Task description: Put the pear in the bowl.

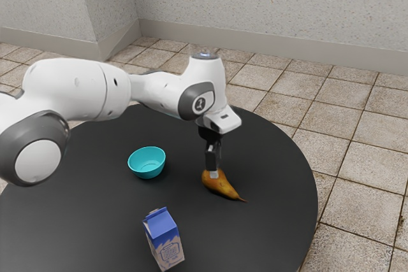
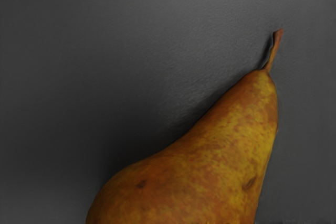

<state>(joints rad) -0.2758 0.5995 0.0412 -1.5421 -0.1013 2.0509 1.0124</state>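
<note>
My gripper (image 1: 213, 171) points down at the pear (image 1: 220, 184) in the exterior view, its lower end overlapping the fat end of the fruit. How it stands around the pear is hidden from this side. The orange-yellow pear lies on its side on the black table, stem toward the exterior view's right. In the wrist view the pear (image 2: 210, 166) is large and close under my hand. The turquoise bowl (image 1: 147, 163) stands upright on the table, apart from the pear, toward the exterior view's left.
A blue and white milk carton (image 1: 164, 240) stands nearer the exterior camera, below the bowl and pear in that view. The round black table (image 1: 255, 246) ends in a curved edge beyond the pear's stem, with tiled floor past it.
</note>
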